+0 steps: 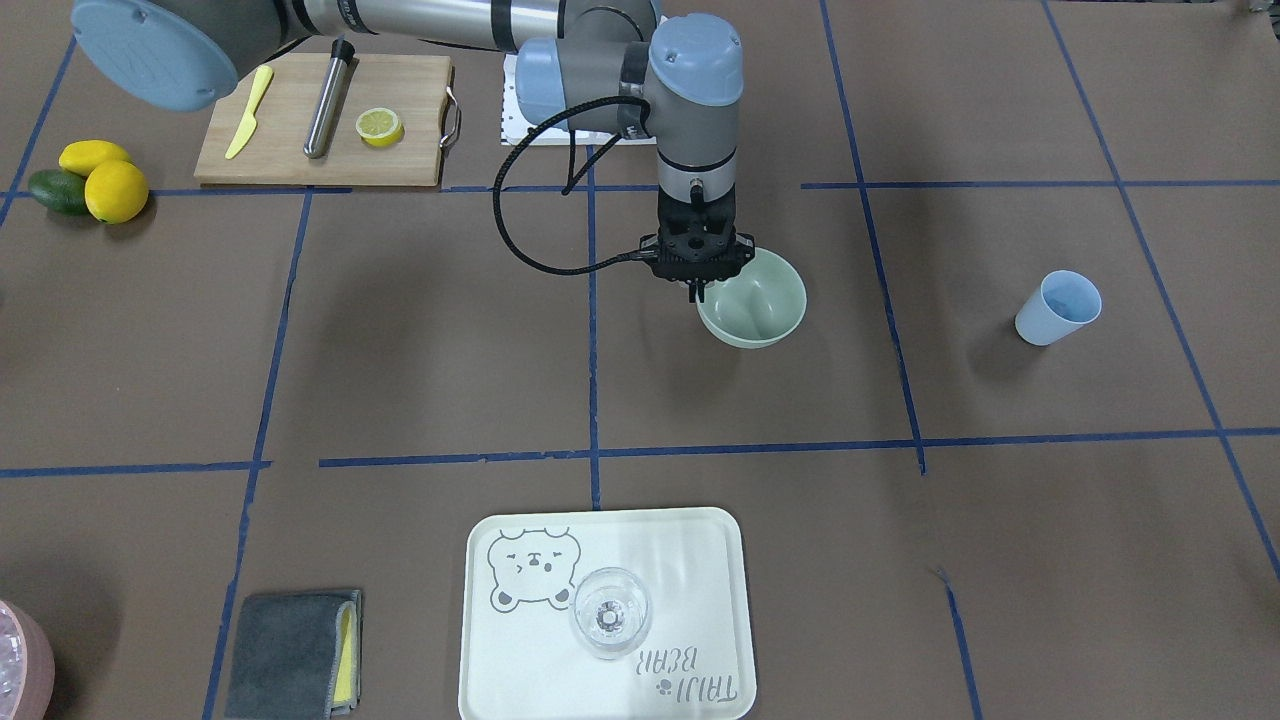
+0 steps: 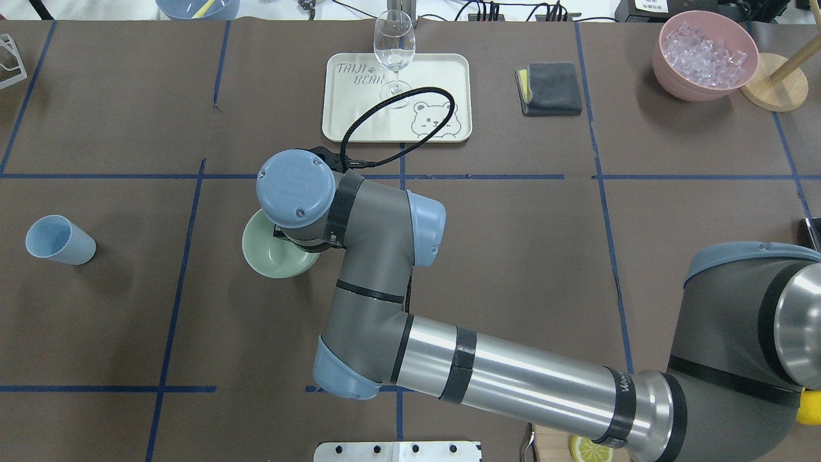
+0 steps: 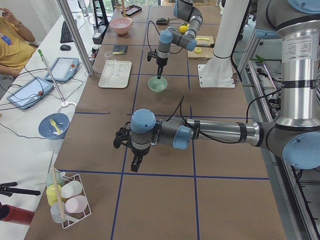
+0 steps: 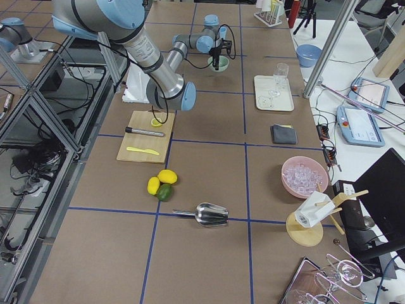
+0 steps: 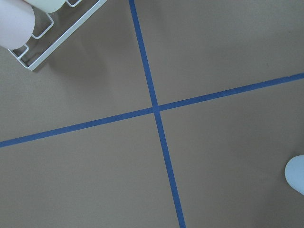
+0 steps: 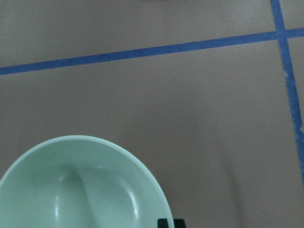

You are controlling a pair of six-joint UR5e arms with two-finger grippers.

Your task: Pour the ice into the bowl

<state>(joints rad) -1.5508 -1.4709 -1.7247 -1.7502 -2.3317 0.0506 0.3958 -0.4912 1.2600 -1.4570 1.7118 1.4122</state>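
Observation:
The pale sage-green bowl (image 1: pixel 765 300) is held just above the brown table near the middle and looks empty; it also shows in the overhead view (image 2: pixel 269 253) and the right wrist view (image 6: pixel 80 190). My right gripper (image 1: pixel 697 290) reaches across and points straight down at the bowl's rim, its fingers close together on the rim. A dark fingertip (image 6: pixel 170 223) shows right at the rim. The heap of loose ice cubes is in view. My left gripper (image 3: pixel 135 164) hangs low over bare table far from the bowl; I cannot tell if it is open or shut.
A light blue cup (image 1: pixel 1058 307) stands upright on the robot's left side. A tray (image 1: pixel 700 560) holds a wine glass (image 1: pixel 610 612). A pink container of ice (image 2: pixel 705 54), grey cloth (image 1: pixel 290 655), cutting board (image 1: pixel 400 150), lemons (image 1: pixel 115 190), metal scoop (image 4: pixel 212 214).

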